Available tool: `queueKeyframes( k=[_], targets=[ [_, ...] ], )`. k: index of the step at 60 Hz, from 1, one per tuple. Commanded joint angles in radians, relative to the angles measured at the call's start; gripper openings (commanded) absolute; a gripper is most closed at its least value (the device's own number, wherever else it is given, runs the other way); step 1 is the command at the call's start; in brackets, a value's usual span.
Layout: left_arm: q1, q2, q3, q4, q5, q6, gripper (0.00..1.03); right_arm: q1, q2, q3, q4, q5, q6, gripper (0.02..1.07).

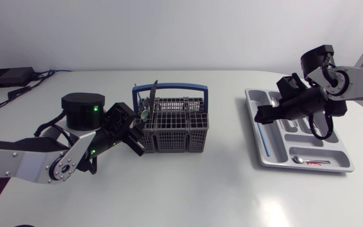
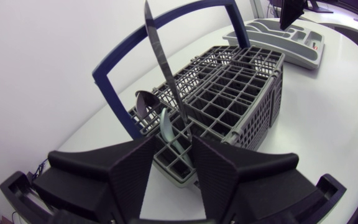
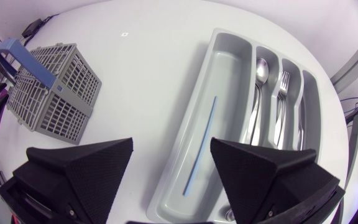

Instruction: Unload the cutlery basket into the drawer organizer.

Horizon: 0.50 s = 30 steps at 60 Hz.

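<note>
L gripper [image 2: 175, 138]: fingers apart, at left end of basket [image 1: 175, 123], one each side of knife [image 2: 163, 62].
Knife: stands tilted in basket's left end, spoon [image 2: 143, 102] just beside.
Basket: grey w/ blue handle, mid tabletop [image 1: 200, 189].
R gripper [image 3: 171, 142]: wide apart, nothing in it, above organizer [image 3: 222, 68].
Organizer: right side; blue stick [image 3: 201, 143] in long slot, cutlery in narrow slots.

Left arm [image 1: 24, 161]: lay low from the left edge, elbow bent, wrist level.
Left gripper [image 2: 174, 143]: fingers narrowly apart, pointing ahead.
Right arm [image 1: 361, 82]: raised from the right edge, wrist tipped downward.
Right gripper [image 3: 169, 171]: fingers spread wide, facing down.
</note>
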Motion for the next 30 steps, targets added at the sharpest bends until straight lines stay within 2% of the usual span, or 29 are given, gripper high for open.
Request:
queueKeyframes(
  k=[1, 12, 24, 30],
  targets=[
    [-0.012, 0.028, 0.045, 0.011, -0.019, 0.013, 0.41, 0.014, -0.02, -0.033, 0.012, 0.001, -0.013, 0.92],
    [-0.015, 0.049, 0.073, 0.013, -0.037, 0.011, 0.41, 0.019, -0.029, -0.047, 0.021, 0.001, -0.016, 0.92],
    [-0.014, 0.067, 0.084, 0.025, -0.04, 0.005, 0.23, 0.02, -0.036, -0.053, 0.028, -0.002, -0.022, 0.92],
    [-0.011, 0.074, 0.087, 0.027, -0.04, 0.003, 0.21, 0.02, -0.039, -0.056, 0.032, -0.002, -0.024, 0.92]
  ],
)
